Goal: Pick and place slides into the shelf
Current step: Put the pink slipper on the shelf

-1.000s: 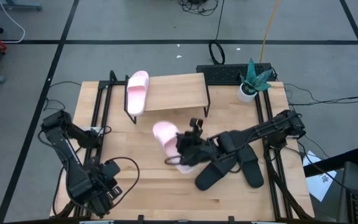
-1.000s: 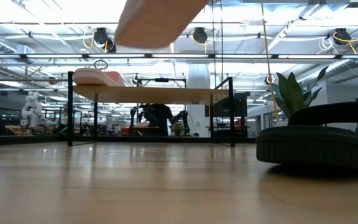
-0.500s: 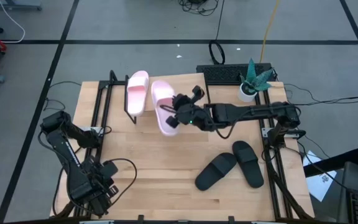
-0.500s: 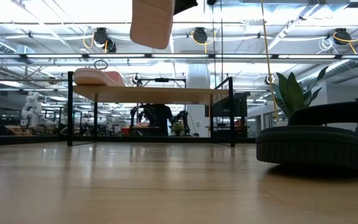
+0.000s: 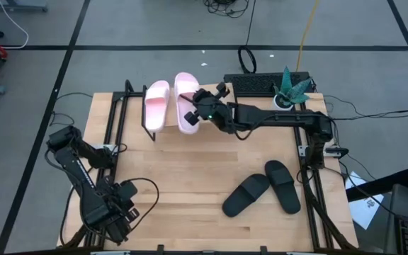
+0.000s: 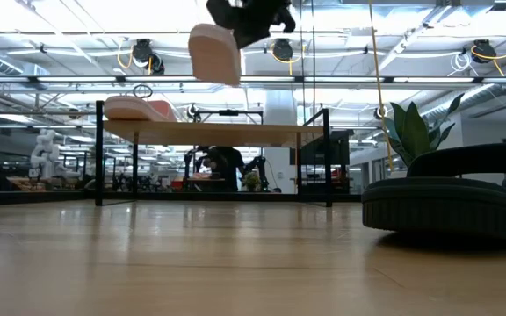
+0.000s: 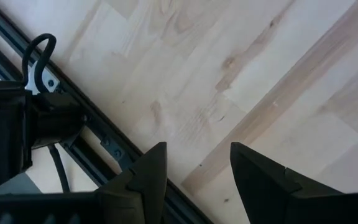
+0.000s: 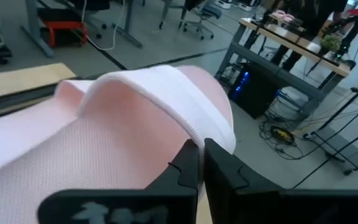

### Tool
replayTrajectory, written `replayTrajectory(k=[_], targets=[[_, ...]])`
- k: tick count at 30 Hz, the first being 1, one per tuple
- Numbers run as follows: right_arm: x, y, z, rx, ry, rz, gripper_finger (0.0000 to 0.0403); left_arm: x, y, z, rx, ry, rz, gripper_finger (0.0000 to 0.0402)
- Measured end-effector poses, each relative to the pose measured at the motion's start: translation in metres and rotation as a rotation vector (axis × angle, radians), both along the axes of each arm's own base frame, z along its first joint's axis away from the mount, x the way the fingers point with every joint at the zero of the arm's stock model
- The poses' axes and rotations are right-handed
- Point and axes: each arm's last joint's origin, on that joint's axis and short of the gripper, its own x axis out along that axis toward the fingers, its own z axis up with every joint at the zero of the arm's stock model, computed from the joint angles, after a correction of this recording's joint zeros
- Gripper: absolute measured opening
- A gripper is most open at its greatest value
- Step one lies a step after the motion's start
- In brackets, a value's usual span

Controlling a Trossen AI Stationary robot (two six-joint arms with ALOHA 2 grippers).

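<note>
The right gripper [image 5: 198,108] is holding a pink slide [image 5: 185,111] up in the air over the shelf [image 5: 211,106]. Its jaws are pinched tight on the strap, with almost no gap between them. The slide is hanging out in front of the jaws. In the low view it is floating well above the shelf top, with clear space under it, so it is not set down yet.

Just beside the held slide, on the far side from the jaws, the other pink slide [image 5: 156,105] is already lying on the shelf. So one slide is done and the second looks nearly there. It looks like it only needs to come down next to its partner and be let go.

Two black slides [image 5: 265,188] are lying on the table [image 5: 176,184], well away from the jaws, in front of the right arm. Nobody is touching them. They are the work that is left.

The left gripper [image 7: 194,174] is waiting low at the table's near edge. Its jaws are partly open and holding nothing.
</note>
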Motion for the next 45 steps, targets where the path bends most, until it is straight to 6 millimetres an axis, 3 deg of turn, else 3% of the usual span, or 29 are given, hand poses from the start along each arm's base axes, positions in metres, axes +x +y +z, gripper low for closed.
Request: replayTrajectory(k=[13, 22, 26, 31, 45], targets=[[0.037, -0.019, -0.028, -0.089, 0.104, 0.01, 0.0, 0.0, 0.0, 0.0, -0.001, 0.002, -0.005, 0.0172], [0.049, -0.019, -0.006, -0.273, 0.281, -0.129, 0.0, 0.0, 0.0, 0.0, -0.01, 0.02, -0.009, 0.0172], [0.049, -0.017, 0.003, -0.312, 0.254, -0.189, 0.0001, 0.0, 0.0, 0.0, -0.01, 0.022, -0.018, 0.0172], [0.051, -0.012, 0.003, -0.298, 0.213, -0.177, 0.0001, 0.0, 0.0, 0.0, -0.01, 0.022, -0.018, 0.0172], [0.06, -0.013, -0.029, -0.16, 0.156, -0.145, 0.0003, 0.0, 0.0, 0.0, -0.011, 0.023, -0.019, 0.0172]])
